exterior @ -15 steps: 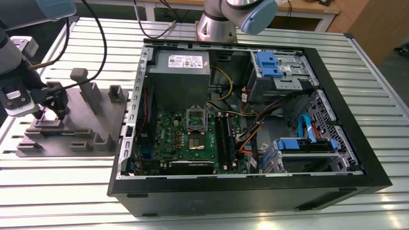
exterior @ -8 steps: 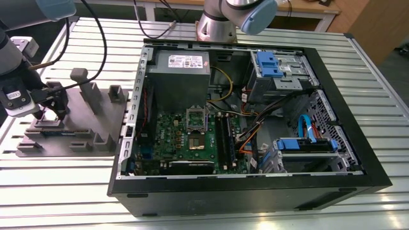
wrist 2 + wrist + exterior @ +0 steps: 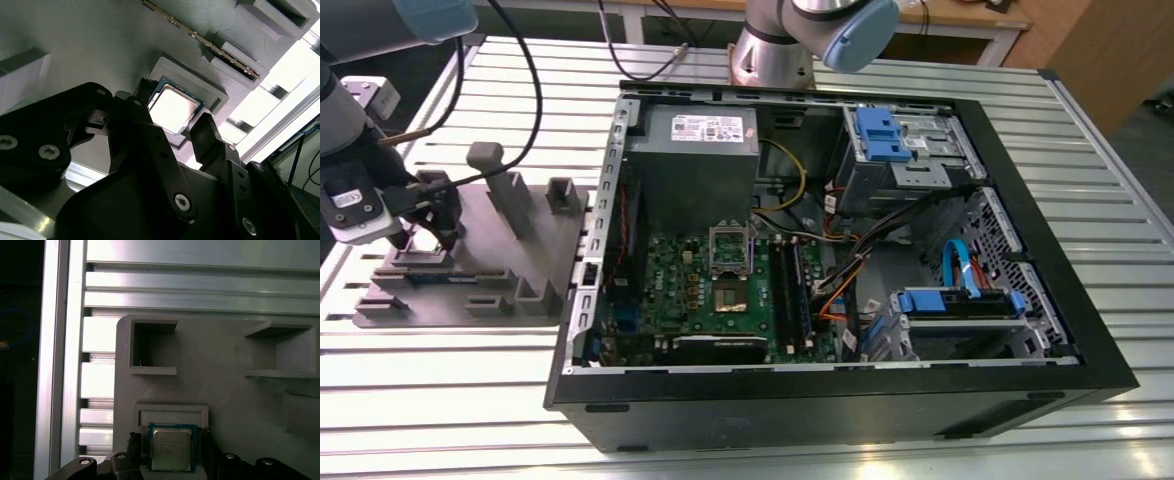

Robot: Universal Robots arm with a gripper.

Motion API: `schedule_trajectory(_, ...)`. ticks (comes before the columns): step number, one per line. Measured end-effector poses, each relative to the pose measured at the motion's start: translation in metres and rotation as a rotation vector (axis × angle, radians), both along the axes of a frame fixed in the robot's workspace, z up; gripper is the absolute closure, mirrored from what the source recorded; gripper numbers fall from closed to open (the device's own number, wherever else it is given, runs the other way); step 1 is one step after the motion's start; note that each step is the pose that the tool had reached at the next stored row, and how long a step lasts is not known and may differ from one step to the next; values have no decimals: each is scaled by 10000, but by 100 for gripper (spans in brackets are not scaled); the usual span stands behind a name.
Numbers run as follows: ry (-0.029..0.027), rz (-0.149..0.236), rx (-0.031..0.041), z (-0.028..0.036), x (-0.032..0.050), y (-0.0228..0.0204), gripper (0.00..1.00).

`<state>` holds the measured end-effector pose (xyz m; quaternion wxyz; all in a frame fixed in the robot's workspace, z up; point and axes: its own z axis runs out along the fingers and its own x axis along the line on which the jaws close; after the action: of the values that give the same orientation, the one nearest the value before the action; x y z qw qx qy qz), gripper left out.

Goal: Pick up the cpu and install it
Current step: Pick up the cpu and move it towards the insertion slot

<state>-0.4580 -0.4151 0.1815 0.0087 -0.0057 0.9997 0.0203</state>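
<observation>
Black claw (image 3: pixel 171 106) parted astride cpu (image 3: pixel 171 450), seemingly without contact.

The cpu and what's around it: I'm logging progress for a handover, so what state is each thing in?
cpu: lying flat in its recess on the holder, not lifted.
pincer: open, one finger on each side of the cpu, not clamped.
holder: cpu recess filled, two other pockets empty.
memory stick: standing on edge in a holder slot.
computer case: on its side, side panel off, inside exposed.
</observation>
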Motion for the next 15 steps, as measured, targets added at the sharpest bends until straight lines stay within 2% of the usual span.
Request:
schedule_trajectory(10, 0, 0, 0, -1, -6, 0, 42)
schedule_trajectory(11, 0, 0, 0, -1, -6, 0, 49)
schedule_trajectory(15, 1, 0, 0, -1, -6, 0, 51)
